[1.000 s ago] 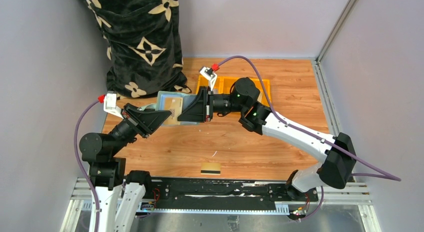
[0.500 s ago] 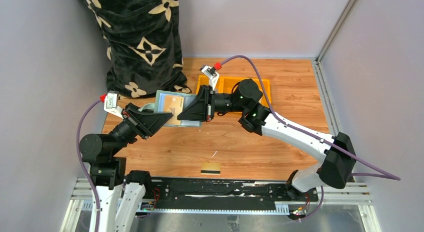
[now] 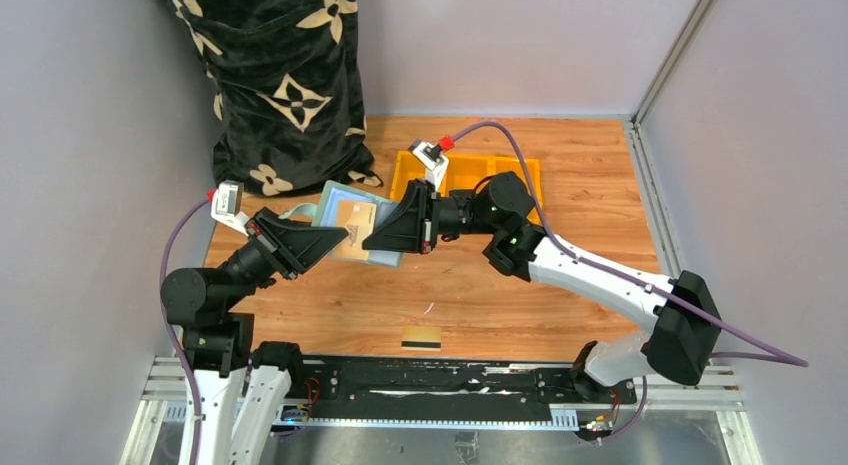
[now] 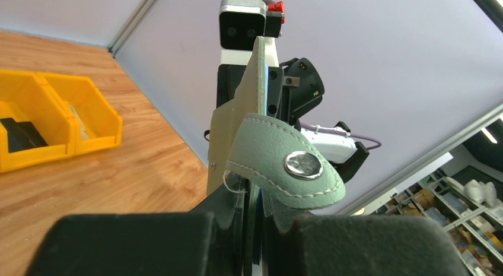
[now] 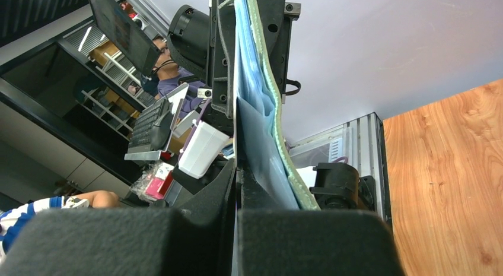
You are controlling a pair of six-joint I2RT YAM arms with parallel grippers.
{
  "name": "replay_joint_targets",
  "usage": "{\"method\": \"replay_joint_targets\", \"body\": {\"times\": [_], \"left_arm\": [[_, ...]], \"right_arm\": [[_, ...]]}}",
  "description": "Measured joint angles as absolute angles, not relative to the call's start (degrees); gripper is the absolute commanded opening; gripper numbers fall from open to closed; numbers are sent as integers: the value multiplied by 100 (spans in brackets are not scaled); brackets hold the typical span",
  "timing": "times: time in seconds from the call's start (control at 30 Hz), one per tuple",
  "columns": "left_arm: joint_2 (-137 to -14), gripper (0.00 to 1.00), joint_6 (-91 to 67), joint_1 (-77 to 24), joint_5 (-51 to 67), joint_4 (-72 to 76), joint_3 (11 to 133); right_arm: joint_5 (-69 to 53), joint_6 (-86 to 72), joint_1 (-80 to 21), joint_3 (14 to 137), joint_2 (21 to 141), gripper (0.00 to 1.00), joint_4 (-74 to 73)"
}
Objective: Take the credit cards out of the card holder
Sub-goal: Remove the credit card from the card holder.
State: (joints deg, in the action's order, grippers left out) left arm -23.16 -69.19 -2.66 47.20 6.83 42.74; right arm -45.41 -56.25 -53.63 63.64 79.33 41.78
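Observation:
The sage-green card holder hangs open above the table between both arms, pale blue-grey inside facing up. My left gripper is shut on its left edge; in the left wrist view the snap stud flap sticks out just past that gripper. An orange-tan credit card lies against the inside, partly out of a pocket. My right gripper is shut on this card, and the blue-grey lining runs edge-on beside that gripper. A yellow-gold credit card with a black stripe lies on the table near the front.
A yellow three-part bin stands behind the right arm; in the left wrist view one part of this bin holds something dark. A black bag with cream flowers fills the back left corner. Grey walls close in both sides.
The right gripper has closed on the orange-tan card. The right gripper has shifted slightly right and toward the front, and the holder has tilted.

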Motion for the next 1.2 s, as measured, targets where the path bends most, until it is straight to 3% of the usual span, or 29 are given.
{"method": "replay_joint_targets", "body": {"times": [0.13, 0.3, 0.4, 0.63, 1.03, 1.2], "left_arm": [[-2316, 2, -6947, -268, 4764, 687, 4274], [-2316, 2, -6969, -268, 4742, 731, 4285], [-2316, 1, -6965, -266, 4735, 749, 4300], [-2314, 1, -6941, -266, 4737, 762, 4309], [-2307, 8, -6875, -266, 4746, 696, 4372], [-2309, 6, -6869, -266, 4731, 701, 4423]], "right_arm": [[-4545, -5680, -5367, 6272, 7911, 3, 4364], [-4547, -5789, -5367, 6272, 7911, 22, 4493], [-4539, -5865, -5367, 6272, 7913, 22, 4580], [-4499, -6114, -5365, 6322, 8058, 0, 4829], [-4379, -6447, -5325, 6003, 7994, 0, 5269], [-4348, -6453, -5315, 5924, 7889, 0, 5288]]}}
